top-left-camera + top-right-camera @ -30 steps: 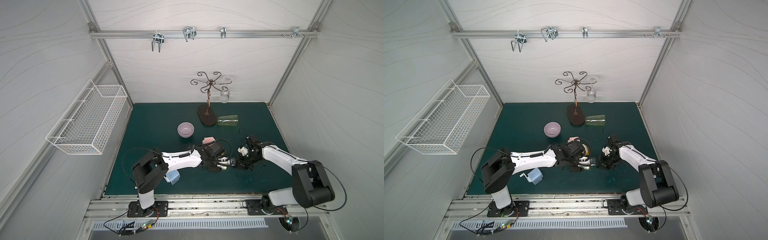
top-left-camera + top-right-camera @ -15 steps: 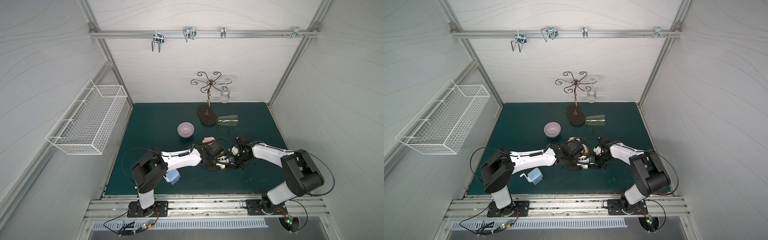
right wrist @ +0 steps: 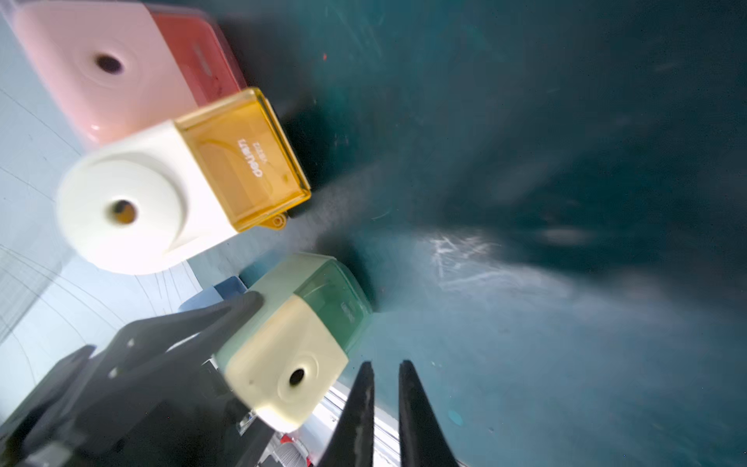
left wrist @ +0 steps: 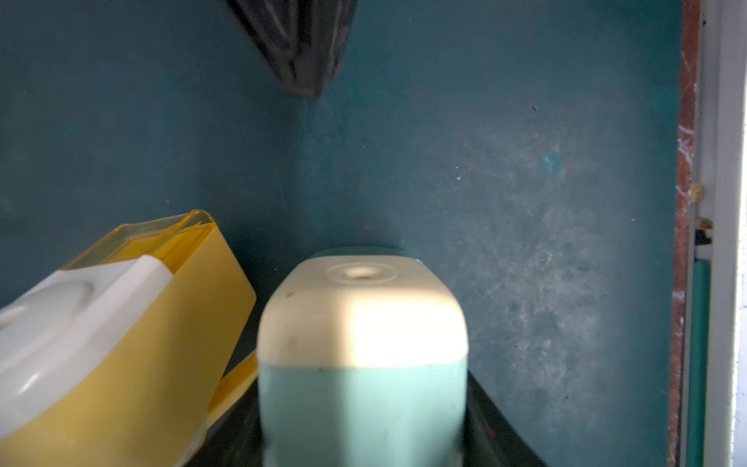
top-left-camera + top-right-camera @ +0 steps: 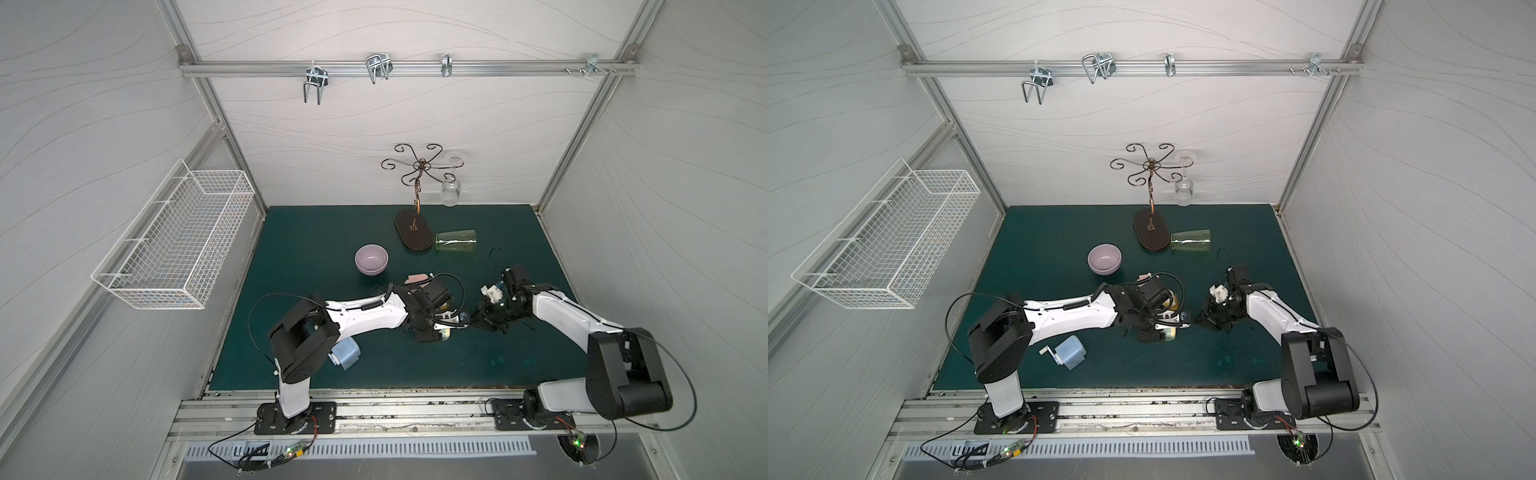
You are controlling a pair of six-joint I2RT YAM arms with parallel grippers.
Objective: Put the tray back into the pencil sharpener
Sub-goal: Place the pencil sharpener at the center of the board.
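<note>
My view: robot lab test cell. White panel walls on aluminium extrusion frame, dark green matted surface, two white-and-black arms bolted to metal rail, exposed cabling, white wire basket wall-mounted.

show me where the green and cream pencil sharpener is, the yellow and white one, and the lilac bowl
Green and cream pencil sharpener [image 3: 283, 356]: right wrist view, on its cream face above the pencil hole.
Yellow and white pencil sharpener [image 3: 242, 157]: right wrist view, on its clear yellow tray.
Lilac bowl [image 5: 371, 260]: a top view, on its inner floor.
</note>
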